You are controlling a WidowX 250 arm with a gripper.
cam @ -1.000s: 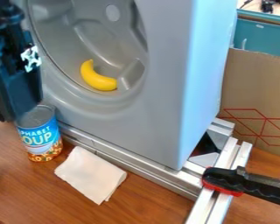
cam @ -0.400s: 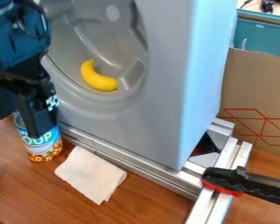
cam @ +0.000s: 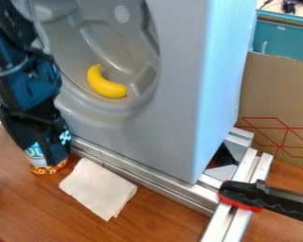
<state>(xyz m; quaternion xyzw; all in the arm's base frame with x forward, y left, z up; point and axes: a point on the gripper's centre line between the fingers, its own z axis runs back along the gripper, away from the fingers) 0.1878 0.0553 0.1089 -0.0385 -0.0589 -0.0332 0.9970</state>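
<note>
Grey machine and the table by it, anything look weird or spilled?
The banana looks out of place, lying inside the hollow front of the grey machine, an odd spot for fruit. I see no spill, and the soup can stands upright near the white cloth.

camera view: looks down at a slant from above the wooden table [cam: 160,220]
grey shell [cam: 179,113]: faced at an angle, hollow front and right flank both seen, close up, top cropped at 12 o'clock
table edge: nearest, 6 o'clock
soup can [cam: 45,169]: 8 o'clock, near
cardboard [cam: 277,94]: 3 o'clock, behind shell
teal surface [cam: 290,40]: 2 o'clock, farther
</note>
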